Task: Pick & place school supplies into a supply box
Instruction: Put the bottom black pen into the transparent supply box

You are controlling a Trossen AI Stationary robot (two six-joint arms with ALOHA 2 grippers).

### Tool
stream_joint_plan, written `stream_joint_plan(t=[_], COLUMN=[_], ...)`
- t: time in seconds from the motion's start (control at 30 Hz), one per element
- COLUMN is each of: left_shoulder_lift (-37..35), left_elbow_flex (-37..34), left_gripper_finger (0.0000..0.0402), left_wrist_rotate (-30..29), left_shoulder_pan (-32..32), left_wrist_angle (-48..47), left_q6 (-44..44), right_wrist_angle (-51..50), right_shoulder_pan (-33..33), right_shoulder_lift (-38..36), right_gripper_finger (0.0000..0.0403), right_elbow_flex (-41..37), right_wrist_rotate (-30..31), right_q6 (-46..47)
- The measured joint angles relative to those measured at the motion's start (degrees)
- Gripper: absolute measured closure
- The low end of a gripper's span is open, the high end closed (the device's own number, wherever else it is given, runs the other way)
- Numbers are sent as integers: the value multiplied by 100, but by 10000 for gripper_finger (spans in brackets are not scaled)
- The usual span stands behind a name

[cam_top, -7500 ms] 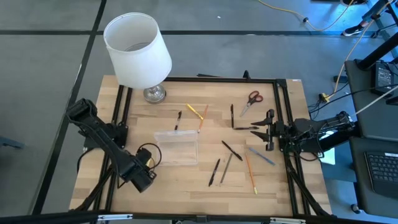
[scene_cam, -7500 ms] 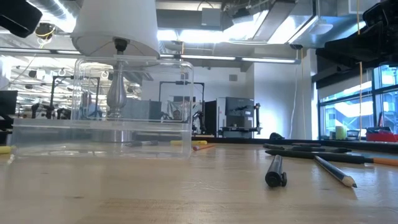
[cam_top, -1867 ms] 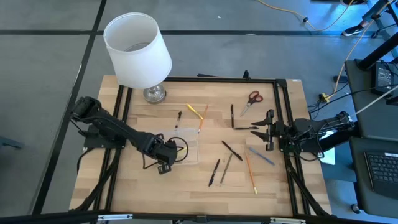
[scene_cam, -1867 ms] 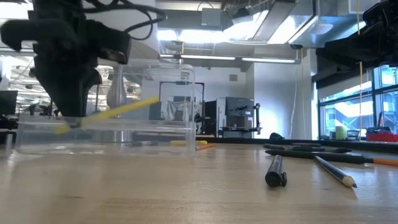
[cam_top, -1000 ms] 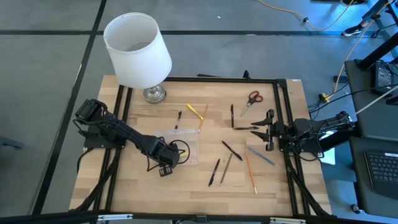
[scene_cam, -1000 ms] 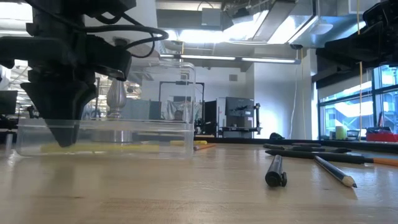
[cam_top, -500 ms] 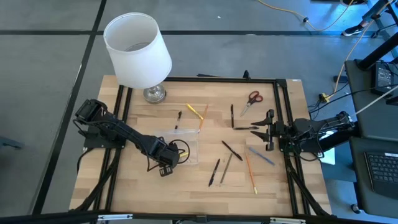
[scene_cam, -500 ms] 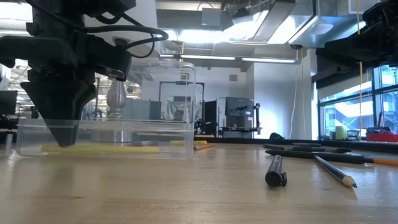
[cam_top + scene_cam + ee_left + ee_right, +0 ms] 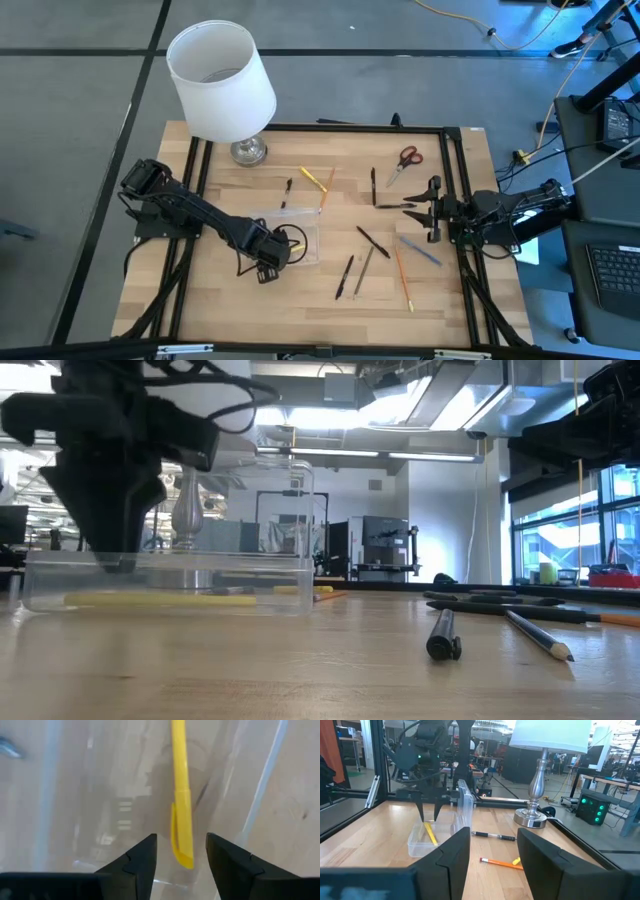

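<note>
The supply box (image 9: pixel 300 232), clear plastic, stands on the table left of centre. A yellow pen (image 9: pixel 180 795) lies flat on its floor, also in the low view (image 9: pixel 150 599). My left gripper (image 9: pixel 181 837) hangs open just above the box, pointing down, one finger on either side of the pen's end and clear of it. More school supplies lie loose on the table to the right: a black pen (image 9: pixel 373 241), an orange pencil (image 9: pixel 402 277) and red-handled scissors (image 9: pixel 404 160). My right gripper (image 9: pixel 432 208) waits open at the table's right edge, holding nothing.
A white-shaded lamp (image 9: pixel 220 80) stands at the far left corner. A yellow and an orange pencil (image 9: pixel 316 181) and a short black pen (image 9: pixel 287 190) lie just beyond the box. A black frame (image 9: pixel 455 170) rims the table. Bare wood lies along the near edge.
My left gripper has risen a little, its fingertips coming up from the box's floor to about the height of its rim. The yellow pen stays lying flat in the box.
</note>
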Motion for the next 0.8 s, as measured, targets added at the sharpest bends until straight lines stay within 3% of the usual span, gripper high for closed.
stream_joint_plan(t=[0.37,0.5,0.6,0.7,0.8], left_shoulder_lift=[0,0,0,-24,-129], left_elbow_flex=[612,825,994,1113,1121], left_gripper_finger=[242,240,242,244,243], left_wrist_rotate=[-193,12,-11,-829,-2190], left_shoulder_pan=[-442,-824,-1174,-1606,-2124], left_wrist_angle=[-264,-235,-218,-199,-208], left_q6=[236,299,496,751,847], right_wrist_angle=[0,0,-2,0,1], right_shoulder_pan=[-1,-1,0,-2,0], right_shoulder_lift=[2,0,0,0,2], right_gripper_finger=[234,234,234,234,234], right_elbow_flex=[-1,-1,0,-1,0], right_wrist_rotate=[-2,-2,-13,-8,-2], right_q6=[-1,5,531,1658,2216])
